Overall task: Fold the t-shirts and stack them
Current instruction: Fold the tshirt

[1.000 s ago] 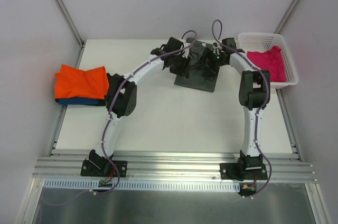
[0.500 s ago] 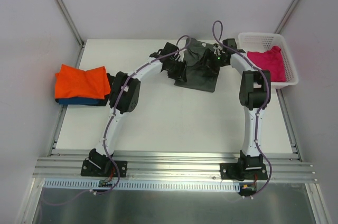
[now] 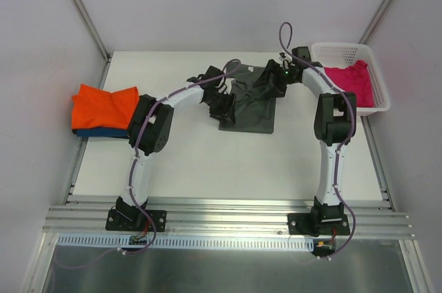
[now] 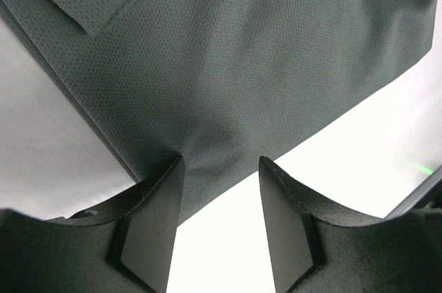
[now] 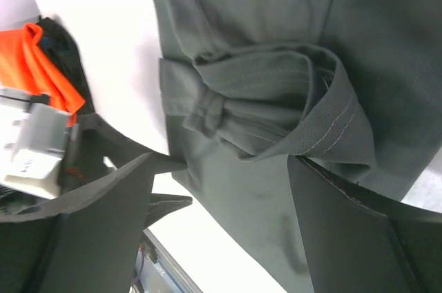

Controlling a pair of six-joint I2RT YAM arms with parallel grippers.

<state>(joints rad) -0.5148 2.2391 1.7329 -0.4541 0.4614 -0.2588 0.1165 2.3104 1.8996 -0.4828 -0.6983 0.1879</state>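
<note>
Left gripper (image 4: 221, 165) first: jaws parted, the grey shirt's (image 3: 252, 103) near edge sagging between the tips, nothing pinched. To fold clean, I reckon I should close on that hem alone and lift level with my other side. Right gripper (image 5: 221, 168), out at one o'clock, spread wide, a bunched, stitched sleeve roll lying between the fingers; that lump wants flattening first. The cloth is fine dotted mesh, limp, quick to crease. The shirt lies at twelve on the table (image 3: 207, 162). At nine, the orange shirt (image 3: 103, 105) sits folded on the blue (image 3: 93, 132). Far at two, the pink shirt (image 3: 349, 80) lies crumpled in the basket (image 3: 342, 49).
</note>
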